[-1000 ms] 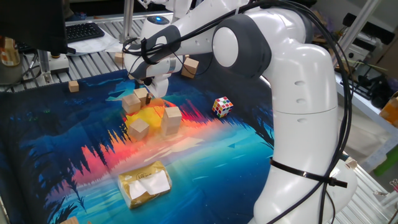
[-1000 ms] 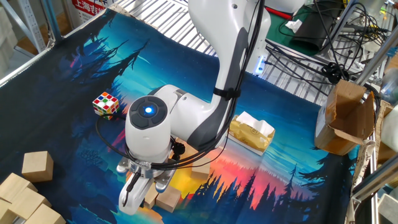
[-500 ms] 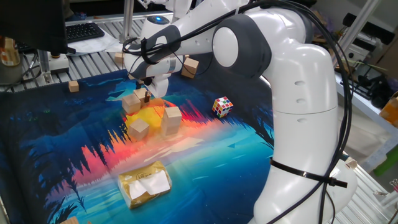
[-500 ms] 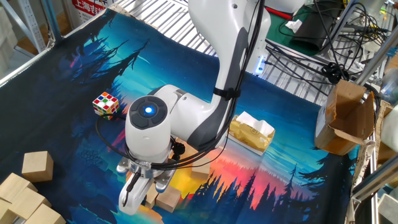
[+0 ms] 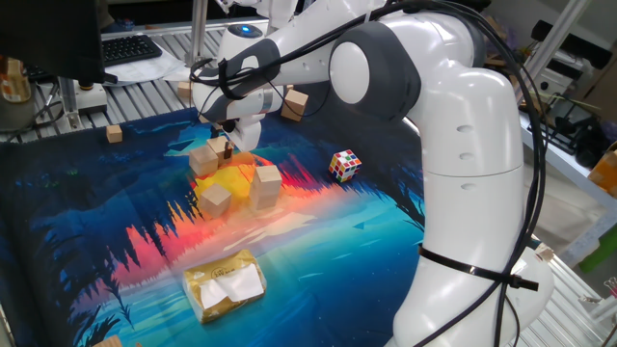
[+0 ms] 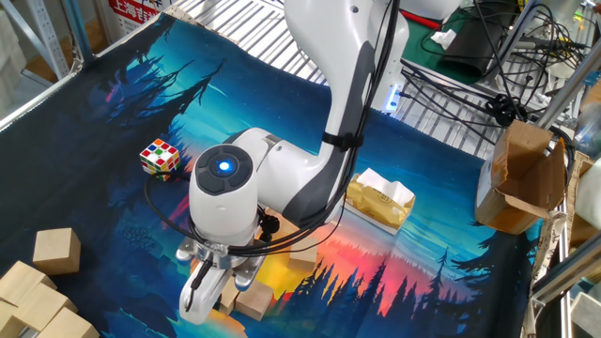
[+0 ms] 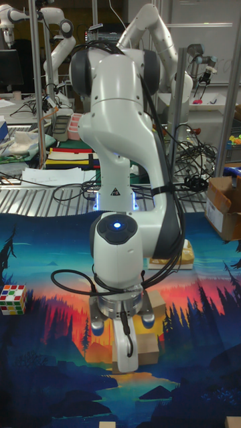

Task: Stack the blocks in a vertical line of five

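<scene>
Five tan wooden blocks lie in the middle of the mat. My gripper (image 5: pixel 227 146) is low over the back one (image 5: pixel 203 159), with a finger on each side of it, and the block rests on the mat. In the other fixed view the gripper (image 6: pixel 223 289) has that block (image 6: pixel 227 297) between its fingers (image 6: pixel 200 293). Two of the others sit close by, one stacked on the other. Further blocks (image 6: pixel 54 250) (image 6: pixel 21 282) stand at the mat's edge. The tall view shows the gripper (image 7: pixel 124 349) with a block (image 7: pixel 152 319) beside it.
A multicoloured puzzle cube (image 5: pixel 345 165) lies right of the blocks. A yellow packet (image 5: pixel 224 284) sits near the mat's front. A small tan cube (image 5: pixel 115 133) is at the back left, and a cardboard box (image 6: pixel 521 178) stands on the mat's corner.
</scene>
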Motion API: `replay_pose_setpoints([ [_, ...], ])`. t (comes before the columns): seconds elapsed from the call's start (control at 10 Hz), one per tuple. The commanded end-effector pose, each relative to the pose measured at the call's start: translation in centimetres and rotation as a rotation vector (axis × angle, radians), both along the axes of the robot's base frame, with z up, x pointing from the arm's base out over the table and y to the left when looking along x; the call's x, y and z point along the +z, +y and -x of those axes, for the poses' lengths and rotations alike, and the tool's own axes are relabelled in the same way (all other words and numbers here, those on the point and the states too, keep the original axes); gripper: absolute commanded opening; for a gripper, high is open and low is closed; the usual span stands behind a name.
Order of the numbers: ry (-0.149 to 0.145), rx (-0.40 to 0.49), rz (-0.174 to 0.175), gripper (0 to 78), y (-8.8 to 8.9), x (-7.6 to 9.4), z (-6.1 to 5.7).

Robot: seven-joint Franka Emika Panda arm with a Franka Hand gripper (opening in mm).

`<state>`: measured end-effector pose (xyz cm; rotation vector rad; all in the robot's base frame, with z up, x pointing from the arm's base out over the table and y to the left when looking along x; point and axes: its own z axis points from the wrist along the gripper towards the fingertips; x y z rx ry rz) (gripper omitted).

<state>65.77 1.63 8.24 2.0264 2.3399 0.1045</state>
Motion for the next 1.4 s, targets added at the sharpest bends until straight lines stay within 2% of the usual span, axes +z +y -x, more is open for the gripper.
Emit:
replay_pose_setpoints([
  [0.1, 0.088, 0.348, 0.038, 1.1, -1.1, 5.3, 1.4],
  [0.3, 0.092, 0.473, 0.046, 1.1, -1.5, 6.6, 1.9],
  [0.5, 0.092, 0.665, 0.060, 1.1, -1.9, 8.2, 2.7],
  [0.6, 0.090, 0.721, 0.058, 1.1, -2.0, 8.8, 3.0],
  [0.7, 0.084, 0.820, 0.050, 1.1, -2.5, 9.9, 3.7],
  [1.0, 0.074, 1.053, 0.065, 1.1, -3.2, 11.7, 4.9],
  [1.4, 0.093, 1.237, 0.102, 1.1, -3.4, 13.4, 6.4],
])
